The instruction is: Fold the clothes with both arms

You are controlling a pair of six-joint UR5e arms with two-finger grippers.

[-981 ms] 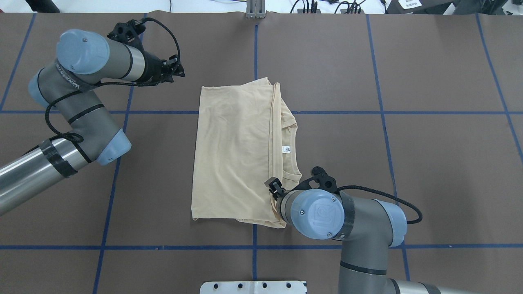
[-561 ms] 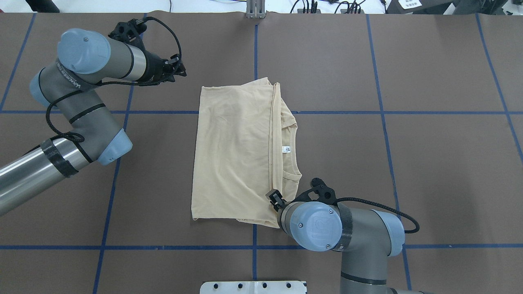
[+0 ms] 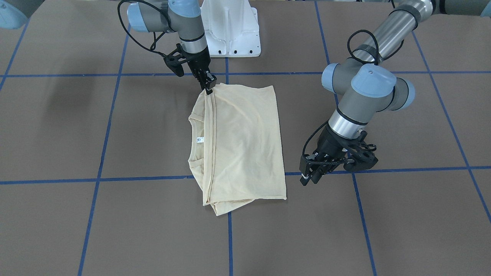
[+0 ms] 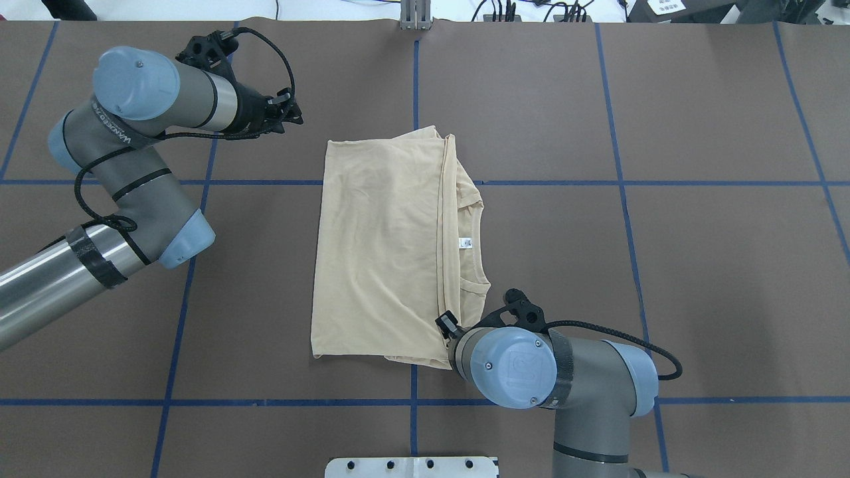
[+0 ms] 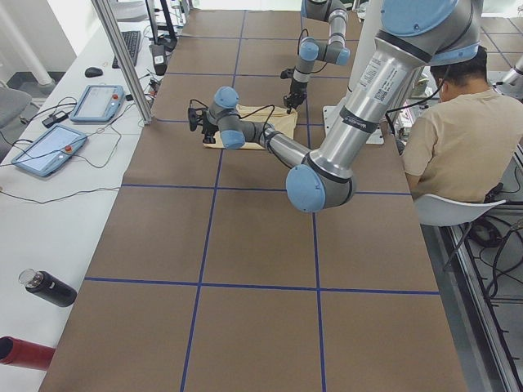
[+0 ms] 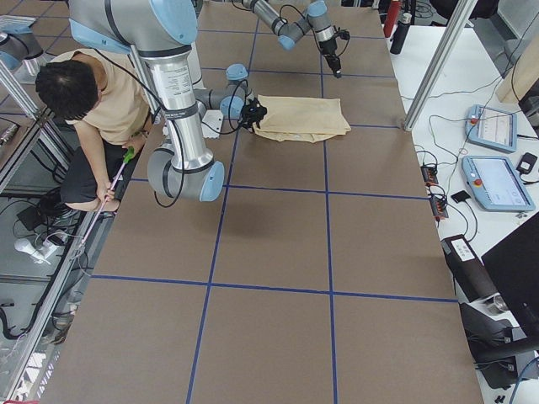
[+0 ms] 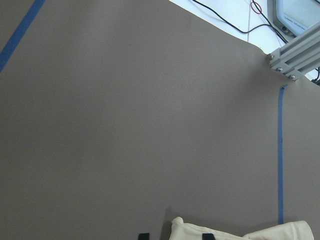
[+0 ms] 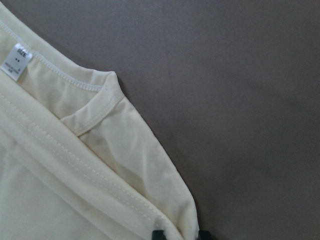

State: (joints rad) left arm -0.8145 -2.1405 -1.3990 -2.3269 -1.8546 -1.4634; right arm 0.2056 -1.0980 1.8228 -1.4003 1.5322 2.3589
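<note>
T-shirt (image 4: 378,245): pale cream, folded into a rectangle, lying flat at mid-table (image 4: 697,265). The chest print does not show.
Neck label (image 4: 465,243): white, facing up, on the strip of collar showing along the shirt's robot-right side.
Right end effector (image 3: 209,90): down at the shirt corner nearest the robot base. Fingertips are slightly apart, one on each side of the stitched folded edge, with fabric between them.
Left end effector (image 3: 310,178): over bare table beyond the shirt's far left corner, apart from the cloth. Fingers are spread, gripping nothing.
Person (image 5: 453,139): seated beside the robot base.
</note>
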